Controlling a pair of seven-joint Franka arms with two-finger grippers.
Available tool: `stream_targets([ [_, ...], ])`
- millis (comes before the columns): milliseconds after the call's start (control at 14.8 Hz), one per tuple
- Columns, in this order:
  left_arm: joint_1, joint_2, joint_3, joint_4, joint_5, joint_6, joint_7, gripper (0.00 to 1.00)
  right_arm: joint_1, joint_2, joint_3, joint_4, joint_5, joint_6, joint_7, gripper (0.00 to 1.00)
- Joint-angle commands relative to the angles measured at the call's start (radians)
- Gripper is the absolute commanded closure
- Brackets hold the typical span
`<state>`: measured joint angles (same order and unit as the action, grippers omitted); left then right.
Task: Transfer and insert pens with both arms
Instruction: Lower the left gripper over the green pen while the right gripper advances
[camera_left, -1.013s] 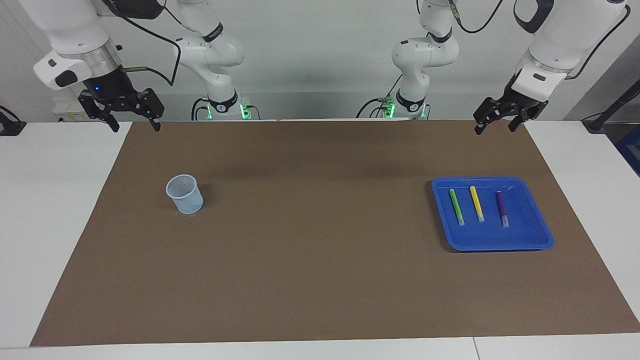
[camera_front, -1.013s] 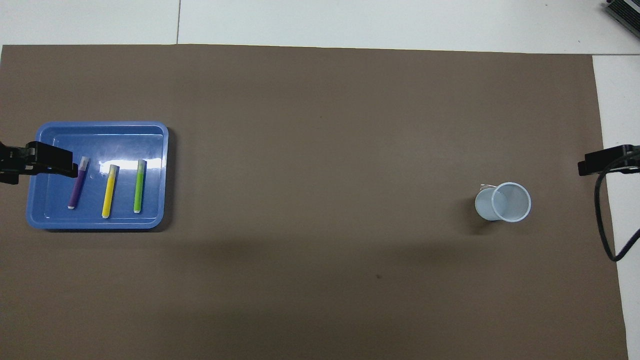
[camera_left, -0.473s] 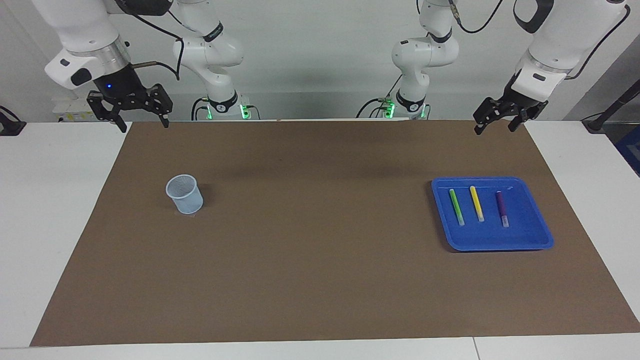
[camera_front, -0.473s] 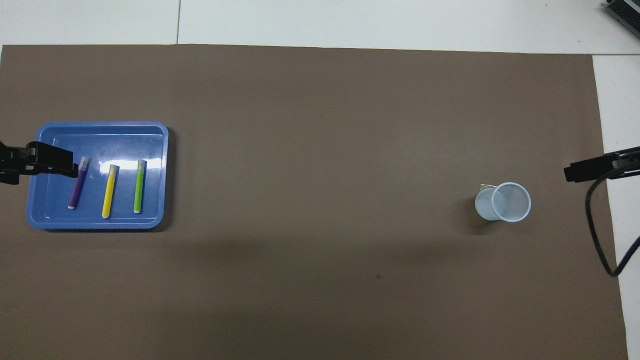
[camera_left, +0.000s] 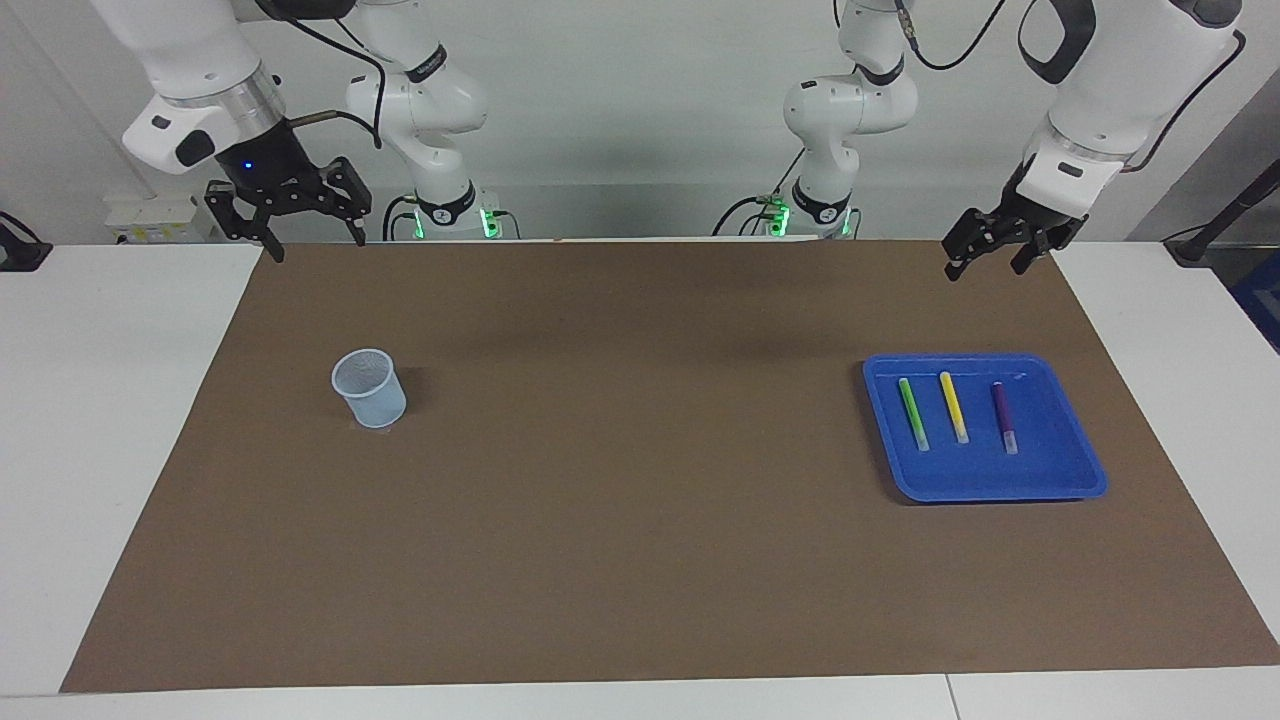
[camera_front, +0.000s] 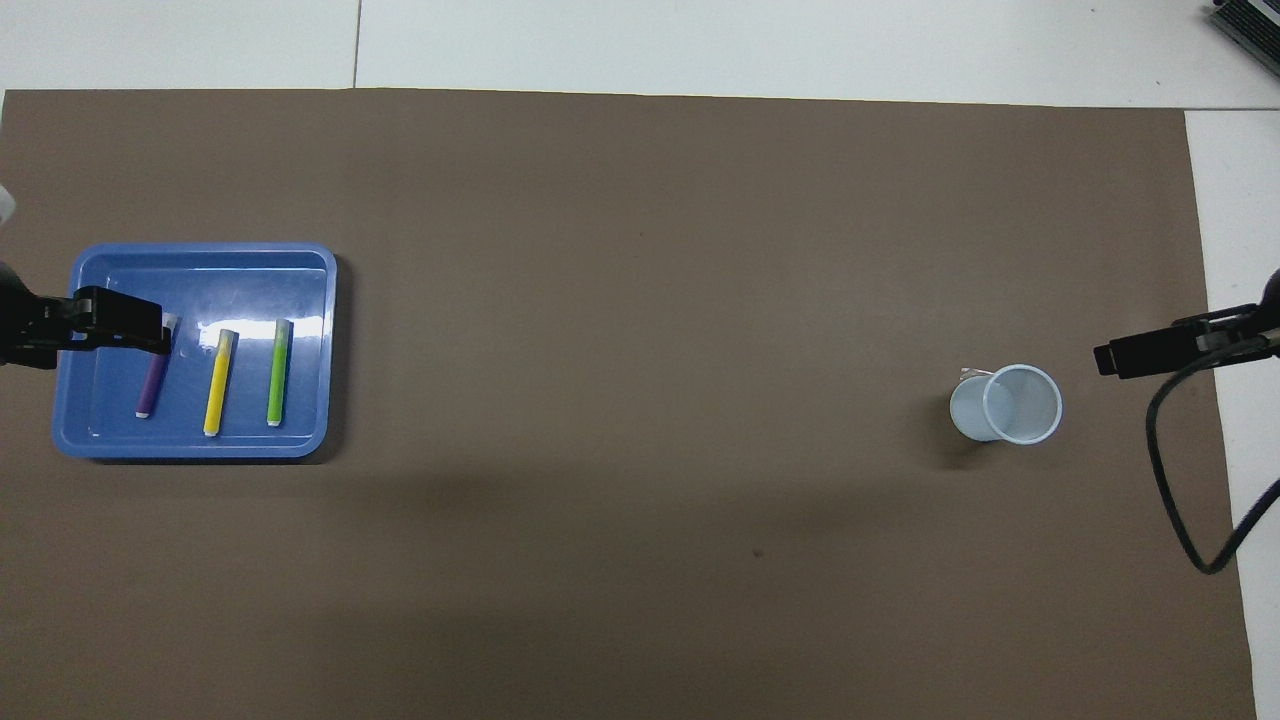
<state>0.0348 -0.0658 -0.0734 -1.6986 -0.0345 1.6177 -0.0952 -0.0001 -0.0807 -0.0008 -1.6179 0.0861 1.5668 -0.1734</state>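
Nearest your robots, the right gripper (camera_left: 310, 238) has swung inward over the mat's edge, fingers spread wide and empty; your left gripper (camera_left: 985, 258) barely shifted, also wide and empty. Farther out, the cup (camera_left: 369, 388) and the blue tray (camera_left: 1060, 478) with the green pen (camera_left: 912, 413), yellow pen (camera_left: 953, 406) and purple pen (camera_left: 1003, 416) lie unmoved.

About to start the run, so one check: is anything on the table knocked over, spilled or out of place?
Nothing stands out. The green pen, yellow pen and purple pen lie side by side in the blue tray; the cup stands upright. The left gripper and right gripper hang open, holding nothing.
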Motion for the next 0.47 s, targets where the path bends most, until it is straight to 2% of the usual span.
stream_targets([
  [0,0.013,-0.054,-0.002,-0.093,-0.016,0.057,-0.005,0.0,0.028,-0.046,0.016,-0.098,0.026,0.103,0.075,0.0],
  [135,0.014,-0.054,-0.002,-0.111,-0.016,0.068,-0.003,0.0,0.061,-0.045,0.018,-0.143,0.073,0.189,0.184,0.0],
  [405,0.025,-0.054,-0.002,-0.159,-0.016,0.113,0.002,0.0,0.104,-0.044,0.018,-0.194,0.19,0.214,0.406,0.0],
])
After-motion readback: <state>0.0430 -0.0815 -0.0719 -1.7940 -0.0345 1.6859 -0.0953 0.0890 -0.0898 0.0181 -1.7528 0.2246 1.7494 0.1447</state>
